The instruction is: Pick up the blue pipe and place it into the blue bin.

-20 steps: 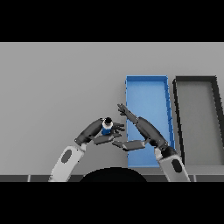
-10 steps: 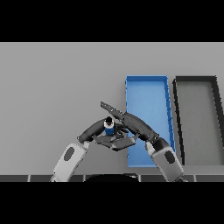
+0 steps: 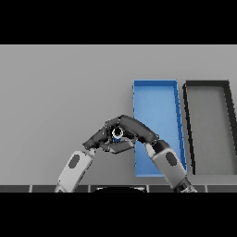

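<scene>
The blue pipe (image 3: 117, 134) shows only as a small blue end with a dark opening, just left of the middle of the blue bin's (image 3: 157, 109) left wall. Both hands close around it. My left hand (image 3: 98, 138) comes in from the lower left and cups the pipe from the left and below. My right hand (image 3: 136, 129) reaches in from the lower right across the bin's left wall, its fingers arched over the pipe's top. Most of the pipe is hidden by the fingers. The blue bin holds nothing.
A black bin (image 3: 208, 125) of similar size stands right beside the blue bin, on its right. The grey table (image 3: 60, 92) stretches to the left and to the far side.
My right hand has swung left from over the blue bin and curled its spread fingers down onto the pipe. The left hand has stayed on the pipe, which has shifted slightly right.
</scene>
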Controlling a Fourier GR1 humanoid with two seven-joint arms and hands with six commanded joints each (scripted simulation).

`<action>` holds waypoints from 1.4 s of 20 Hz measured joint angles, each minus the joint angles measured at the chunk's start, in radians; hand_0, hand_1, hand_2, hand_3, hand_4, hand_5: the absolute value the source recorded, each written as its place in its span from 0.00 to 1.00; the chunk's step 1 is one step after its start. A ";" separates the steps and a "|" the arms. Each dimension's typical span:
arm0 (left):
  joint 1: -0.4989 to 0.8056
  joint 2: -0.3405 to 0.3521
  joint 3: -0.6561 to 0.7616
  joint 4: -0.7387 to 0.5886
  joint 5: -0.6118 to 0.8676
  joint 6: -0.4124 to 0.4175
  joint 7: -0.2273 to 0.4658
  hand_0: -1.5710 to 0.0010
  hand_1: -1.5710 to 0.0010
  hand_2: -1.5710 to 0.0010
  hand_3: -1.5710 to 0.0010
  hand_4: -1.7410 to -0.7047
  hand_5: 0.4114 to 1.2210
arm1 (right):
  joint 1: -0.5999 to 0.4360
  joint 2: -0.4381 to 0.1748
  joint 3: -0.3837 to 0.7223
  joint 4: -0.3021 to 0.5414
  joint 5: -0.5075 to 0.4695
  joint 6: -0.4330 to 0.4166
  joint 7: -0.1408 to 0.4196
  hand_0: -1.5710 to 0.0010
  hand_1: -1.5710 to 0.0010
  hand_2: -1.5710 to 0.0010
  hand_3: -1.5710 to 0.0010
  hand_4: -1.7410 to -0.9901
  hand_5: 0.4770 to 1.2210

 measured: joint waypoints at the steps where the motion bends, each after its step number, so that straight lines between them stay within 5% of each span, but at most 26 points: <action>1: -0.008 -0.005 0.004 -0.002 0.002 -0.005 0.004 0.00 0.00 0.01 0.17 0.05 1.00 | 0.011 0.011 -0.004 -0.008 -0.017 -0.009 -0.012 0.20 0.19 0.19 0.27 0.33 0.41; 4: 0.006 -0.019 -0.010 -0.006 -0.015 -0.002 -0.013 0.00 0.00 0.01 0.13 0.02 1.00 | 0.034 0.031 0.008 -0.011 0.005 -0.010 -0.062 0.10 0.10 0.10 0.14 0.36 0.70; 7: -0.007 -0.019 0.007 0.002 -0.025 -0.002 -0.013 0.00 0.00 0.01 0.10 0.01 1.00 | 0.035 0.038 0.016 0.001 0.054 0.002 -0.128 0.05 0.05 0.05 0.07 0.34 0.85; 12: -0.007 -0.023 0.013 -0.003 -0.020 -0.007 -0.033 0.00 0.00 0.00 0.09 0.01 1.00 | 0.066 0.107 -0.009 -0.025 0.009 0.013 -0.045 0.02 0.02 0.02 0.02 0.33 0.95; 13: -0.014 -0.022 0.017 -0.002 -0.024 -0.011 -0.019 0.00 0.00 0.00 0.20 0.01 1.00 | 0.074 0.119 -0.011 -0.021 0.019 0.013 -0.053 0.01 0.01 0.01 0.02 0.33 0.96; 14: 0.005 -0.018 0.010 -0.016 -0.031 -0.004 -0.030 0.08 0.13 0.15 0.33 0.11 1.00 | 0.082 0.130 -0.009 -0.022 0.025 0.015 -0.056 0.01 0.01 0.01 0.02 0.33 0.97; 16: 0.012 -0.010 0.008 -0.030 -0.065 -0.006 -0.014 0.40 0.44 0.46 0.57 0.32 1.00 | 0.079 0.144 -0.012 -0.019 0.046 0.008 -0.054 0.01 0.01 0.01 0.01 0.33 0.98; 18: 0.003 0.001 0.008 -0.018 -0.087 -0.045 -0.044 0.62 0.64 0.65 0.73 0.47 1.00 | 0.084 0.158 -0.010 -0.030 0.065 0.008 -0.038 0.00 0.00 0.00 0.01 0.32 0.99; 22: 0.000 0.008 0.031 -0.010 -0.094 -0.089 0.025 0.84 0.85 0.86 0.89 0.66 0.62 | 0.081 0.179 -0.031 -0.015 0.089 0.018 -0.044 0.00 0.00 0.00 0.00 0.32 0.99; 28: 0.006 -0.008 0.033 -0.006 -0.081 -0.084 0.097 0.96 0.96 0.96 0.97 0.74 0.24 | 0.096 0.198 -0.038 -0.018 0.134 0.037 -0.090 0.00 0.00 0.00 0.00 0.32 1.00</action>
